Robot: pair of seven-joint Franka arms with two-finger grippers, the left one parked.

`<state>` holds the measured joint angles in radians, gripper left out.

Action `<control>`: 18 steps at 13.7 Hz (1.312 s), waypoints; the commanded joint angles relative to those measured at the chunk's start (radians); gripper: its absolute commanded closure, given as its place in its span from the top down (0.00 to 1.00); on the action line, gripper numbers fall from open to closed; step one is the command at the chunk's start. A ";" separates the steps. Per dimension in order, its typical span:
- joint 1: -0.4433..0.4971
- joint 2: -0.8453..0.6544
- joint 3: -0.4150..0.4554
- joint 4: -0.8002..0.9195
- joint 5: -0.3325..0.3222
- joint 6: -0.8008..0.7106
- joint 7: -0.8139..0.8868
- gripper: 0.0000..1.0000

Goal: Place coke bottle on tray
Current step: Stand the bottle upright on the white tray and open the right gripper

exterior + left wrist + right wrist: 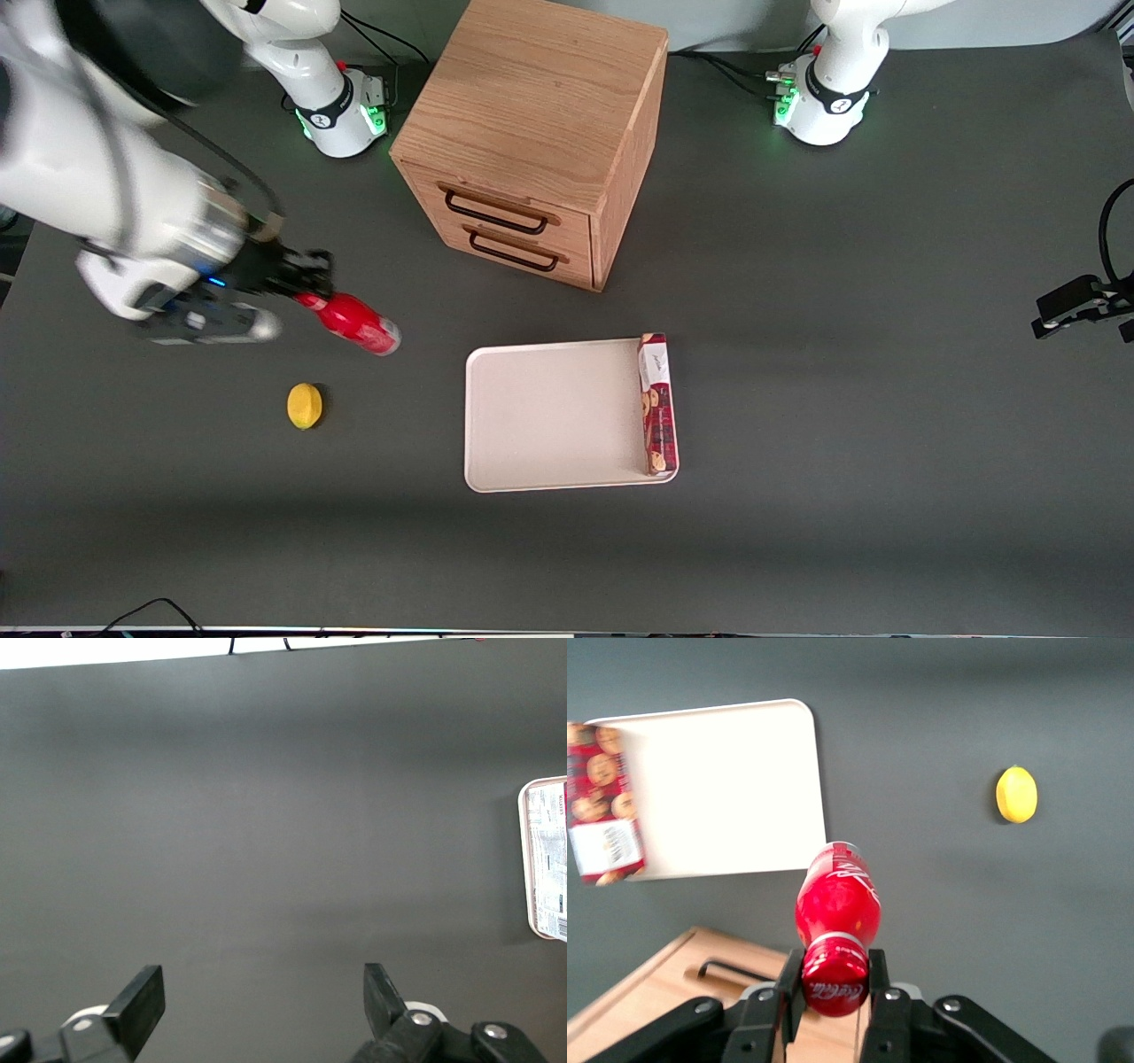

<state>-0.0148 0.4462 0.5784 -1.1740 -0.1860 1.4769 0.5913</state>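
Observation:
The coke bottle (353, 322) (837, 904) is bright red with white lettering and hangs tilted above the table, held at its cap end. My right gripper (306, 288) (833, 979) is shut on the cap, one finger (790, 992) on each side. The off-white tray (549, 416) (726, 788) lies flat on the table in front of the drawer cabinet, nearer the front camera, and well apart from the bottle toward the parked arm's end.
A red-brown cookie box (657, 403) (601, 802) lies along one edge of the tray. A small yellow lemon-like object (305, 406) (1016, 795) sits on the table below the bottle, nearer the camera. The wooden drawer cabinet (536, 133) stands at the table's back.

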 commanded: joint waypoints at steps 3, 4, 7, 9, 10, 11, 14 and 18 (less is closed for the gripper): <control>0.007 0.193 0.172 -0.041 -0.190 0.132 0.277 0.00; 0.009 0.203 0.172 -0.076 -0.190 0.181 0.310 0.00; 0.032 0.265 0.172 -0.119 -0.226 0.288 0.439 0.00; 0.044 0.298 0.173 -0.148 -0.309 0.316 0.504 0.00; 0.045 0.307 0.173 -0.156 -0.317 0.335 0.512 0.00; 0.046 0.309 0.173 -0.164 -0.319 0.356 0.515 0.00; 0.046 0.310 0.170 -0.176 -0.322 0.375 0.521 0.09; 0.044 0.299 0.167 -0.162 -0.322 0.373 0.513 1.00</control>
<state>0.0346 0.7631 0.7336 -1.3427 -0.4781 1.8473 1.0781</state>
